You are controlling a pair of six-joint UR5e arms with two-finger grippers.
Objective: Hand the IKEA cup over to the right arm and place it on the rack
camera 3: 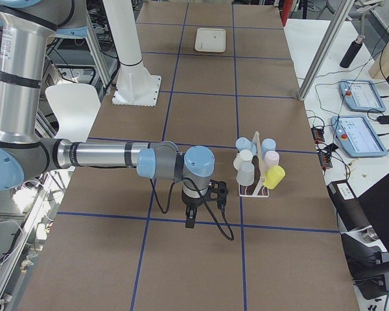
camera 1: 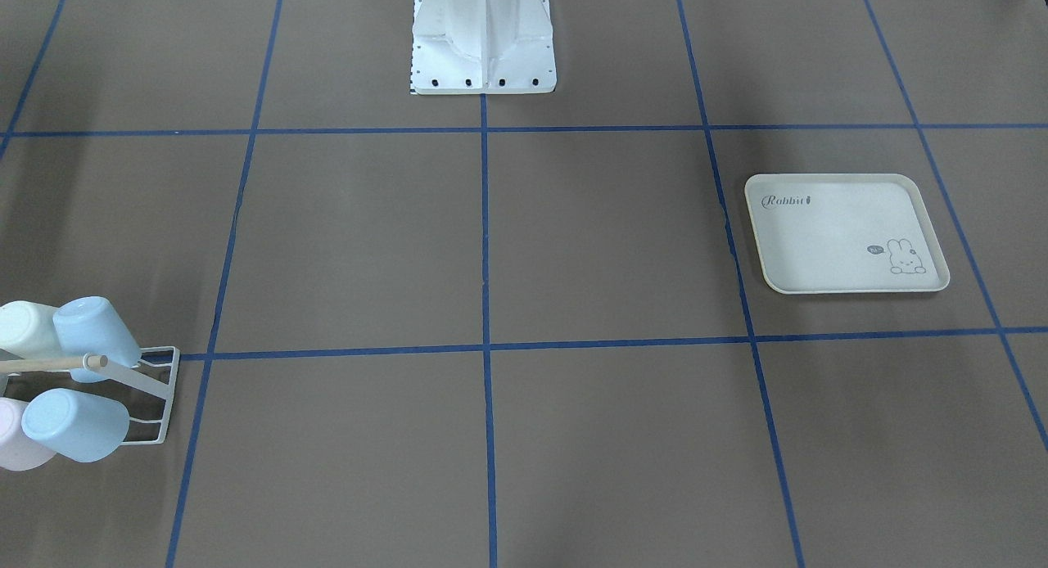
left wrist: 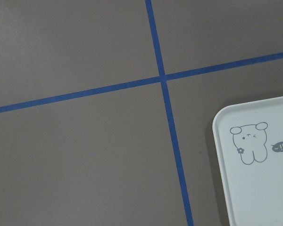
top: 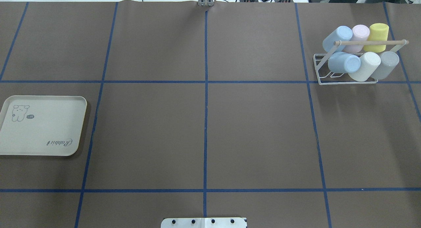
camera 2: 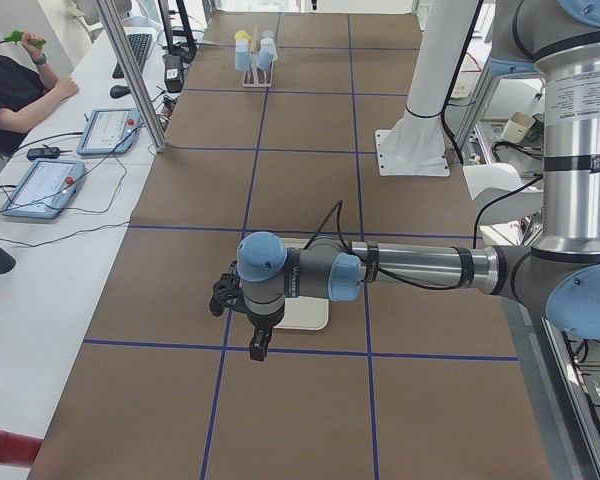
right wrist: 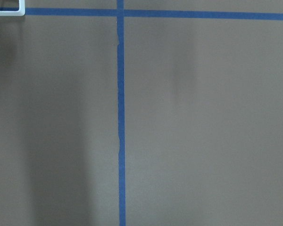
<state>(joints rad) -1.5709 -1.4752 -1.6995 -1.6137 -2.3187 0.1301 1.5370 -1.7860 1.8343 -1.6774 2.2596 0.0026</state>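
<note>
The tray (camera 1: pixel 831 245) reads "Rabbit" — left gripper (camera 2: pixel 257 350) and right gripper (camera 3: pixel 189 224): opening cannot be told.

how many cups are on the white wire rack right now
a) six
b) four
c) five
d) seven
a: the overhead view shows six cups on the rack: far blue cup, pink cup and yellow cup behind the dowel, and near blue cup, cream cup and grey cup in front.

Six cups (top: pixel 344 63), one rack (top: pixel 345 83), one tray (top: pixel 42 129), two arms (camera 3: pixel 104 155)
</note>
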